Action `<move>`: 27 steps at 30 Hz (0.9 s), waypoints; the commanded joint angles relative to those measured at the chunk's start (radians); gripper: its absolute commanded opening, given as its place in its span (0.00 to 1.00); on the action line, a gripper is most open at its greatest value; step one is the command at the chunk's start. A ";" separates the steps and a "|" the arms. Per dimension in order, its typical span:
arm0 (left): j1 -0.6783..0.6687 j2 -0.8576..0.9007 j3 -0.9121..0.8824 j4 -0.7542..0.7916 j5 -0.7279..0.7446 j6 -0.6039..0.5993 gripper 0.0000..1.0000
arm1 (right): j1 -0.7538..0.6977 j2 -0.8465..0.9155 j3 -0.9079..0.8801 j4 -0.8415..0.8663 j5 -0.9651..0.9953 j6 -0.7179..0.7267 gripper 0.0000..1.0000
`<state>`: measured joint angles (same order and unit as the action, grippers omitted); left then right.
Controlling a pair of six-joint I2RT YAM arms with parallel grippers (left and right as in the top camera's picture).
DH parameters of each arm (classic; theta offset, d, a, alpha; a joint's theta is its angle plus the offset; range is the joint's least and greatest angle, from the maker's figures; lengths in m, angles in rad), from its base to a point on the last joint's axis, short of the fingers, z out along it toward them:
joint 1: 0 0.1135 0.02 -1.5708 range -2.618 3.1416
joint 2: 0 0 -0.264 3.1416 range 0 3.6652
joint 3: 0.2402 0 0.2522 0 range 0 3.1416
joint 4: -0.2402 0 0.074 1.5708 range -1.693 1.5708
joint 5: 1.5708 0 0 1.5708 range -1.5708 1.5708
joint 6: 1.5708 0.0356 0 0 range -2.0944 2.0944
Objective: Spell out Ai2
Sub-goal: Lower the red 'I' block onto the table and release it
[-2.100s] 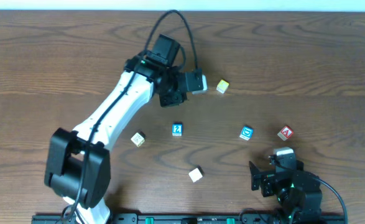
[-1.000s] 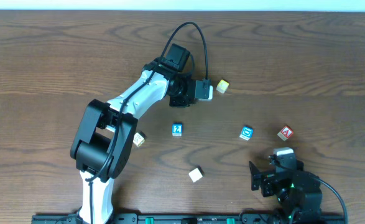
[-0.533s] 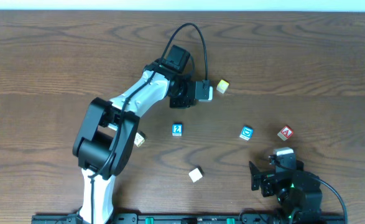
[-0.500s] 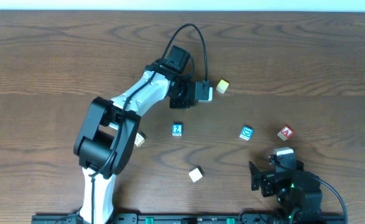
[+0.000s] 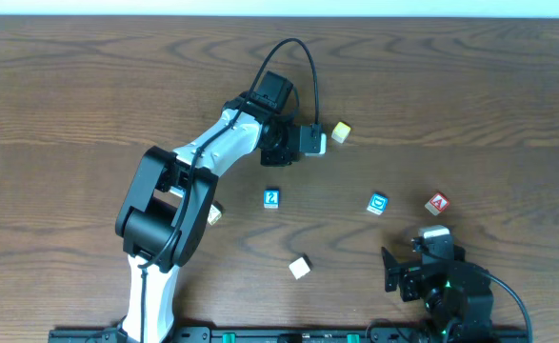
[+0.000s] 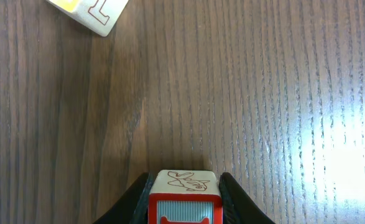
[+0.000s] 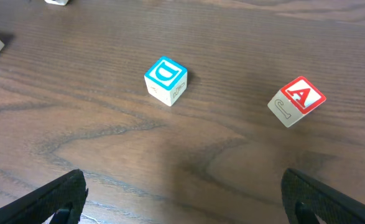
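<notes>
Left arm swung right; left gripper (image 5: 309, 140) clamps red block (image 6: 184, 185) near yellow block (image 5: 341, 131). Right gripper (image 7: 183, 184) agape, empty.

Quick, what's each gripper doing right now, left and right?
Left gripper: closed on the red block.
Right gripper: open, holding nothing.

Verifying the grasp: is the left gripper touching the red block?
Touching. Left wrist view shows the red block clamped between the fingers of the left gripper, no gap either side.
</notes>
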<state>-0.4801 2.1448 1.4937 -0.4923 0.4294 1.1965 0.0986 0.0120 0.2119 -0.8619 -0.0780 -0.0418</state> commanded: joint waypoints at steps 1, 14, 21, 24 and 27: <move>0.003 0.021 0.003 -0.002 -0.045 -0.033 0.26 | -0.015 -0.006 -0.013 -0.005 -0.005 -0.016 0.99; 0.003 0.021 0.003 0.000 -0.048 -0.053 0.47 | -0.015 -0.006 -0.012 -0.005 -0.004 -0.016 0.99; 0.003 -0.006 0.015 0.002 -0.095 -0.116 0.68 | -0.015 -0.006 -0.012 -0.005 -0.004 -0.016 0.99; 0.003 -0.051 0.024 -0.006 -0.137 -0.170 0.75 | -0.015 -0.006 -0.012 -0.005 -0.005 -0.016 0.99; 0.003 -0.110 0.037 -0.047 -0.183 -0.192 0.79 | -0.015 -0.006 -0.012 -0.005 -0.005 -0.016 0.99</move>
<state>-0.4797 2.1208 1.4940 -0.5209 0.3012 1.0512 0.0986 0.0120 0.2119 -0.8619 -0.0780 -0.0418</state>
